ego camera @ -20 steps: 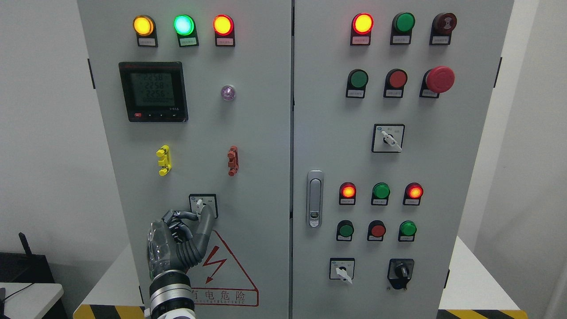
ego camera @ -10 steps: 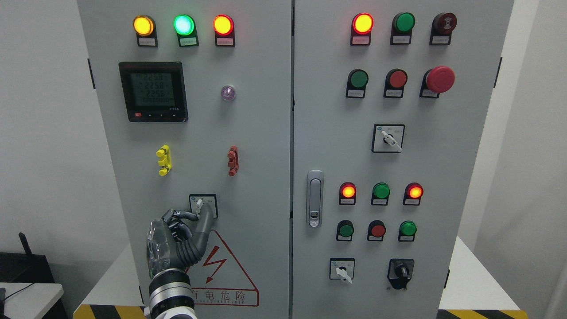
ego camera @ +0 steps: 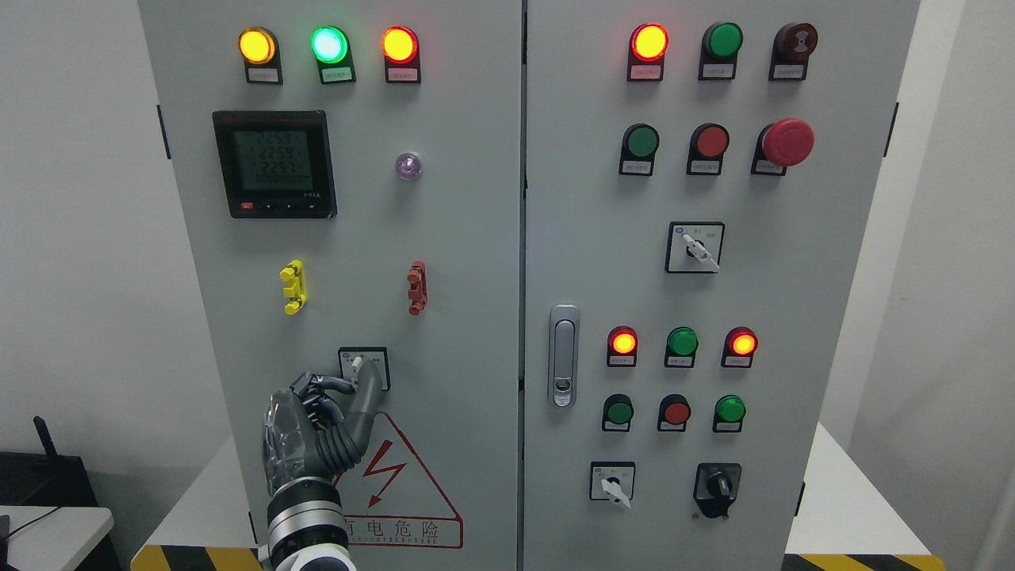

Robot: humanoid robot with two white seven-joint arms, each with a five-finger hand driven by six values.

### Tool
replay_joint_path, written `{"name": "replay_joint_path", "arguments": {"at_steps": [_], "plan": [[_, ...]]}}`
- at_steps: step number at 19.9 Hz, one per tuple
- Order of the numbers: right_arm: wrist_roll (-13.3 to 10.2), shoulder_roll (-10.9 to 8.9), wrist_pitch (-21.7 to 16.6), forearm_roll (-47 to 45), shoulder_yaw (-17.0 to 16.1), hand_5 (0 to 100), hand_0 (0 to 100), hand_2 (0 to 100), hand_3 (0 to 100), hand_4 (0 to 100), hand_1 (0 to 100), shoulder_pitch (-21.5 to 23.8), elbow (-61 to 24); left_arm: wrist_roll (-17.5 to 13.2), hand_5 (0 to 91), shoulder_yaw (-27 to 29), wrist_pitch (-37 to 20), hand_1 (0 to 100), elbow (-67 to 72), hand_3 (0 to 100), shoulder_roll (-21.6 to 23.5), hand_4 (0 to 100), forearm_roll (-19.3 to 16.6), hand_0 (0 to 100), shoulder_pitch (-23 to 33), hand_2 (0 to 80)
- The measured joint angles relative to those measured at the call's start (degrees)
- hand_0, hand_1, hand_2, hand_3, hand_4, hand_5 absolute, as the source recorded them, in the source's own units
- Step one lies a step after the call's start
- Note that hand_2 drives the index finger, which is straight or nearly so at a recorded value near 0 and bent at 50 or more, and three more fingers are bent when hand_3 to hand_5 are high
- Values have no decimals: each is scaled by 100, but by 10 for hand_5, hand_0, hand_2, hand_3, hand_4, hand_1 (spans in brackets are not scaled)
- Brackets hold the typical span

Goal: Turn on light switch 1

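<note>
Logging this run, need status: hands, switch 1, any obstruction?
Left hand up at selector switch on left door, fingertip against its white lever. Right hand out of view. Nothing blocking the switch; warning sticker just below.

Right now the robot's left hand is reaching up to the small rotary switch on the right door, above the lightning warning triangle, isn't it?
Not quite: the head view shows the left hand at the rotary switch on the left door, not the right one. It does sit above the lightning warning triangle.
</note>
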Motion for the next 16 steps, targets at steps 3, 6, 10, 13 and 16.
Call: {"name": "replay_joint_path", "arguments": {"at_steps": [3,6,10,13,16], "plan": [[0,1,0,0,0,0,120,0,0,0,389,0,0,0,871,-9,28,487,-1,1000,0,1000,-3,207,-9,611],[0,1,0,0,0,0,120,0,0,0,389,0,0,0,870,-17,41,485,-3,1000,0,1000,-6,216,-13,613],[0,0,0,0,0,0,120,0,0,0,389,0,0,0,870,-30,48,478,-8,1000,0,1000,-16,252,-16,615],[0,0,0,0,0,0,120,0,0,0,389,0,0,-9,870,-38,75,476,-10,1000,0,1000,-23,275,-16,616],[0,0,0,0,0,0,120,0,0,0,389,0,0,-9,869,-45,108,475,-11,1000,0,1000,-26,296,-19,617]]}}
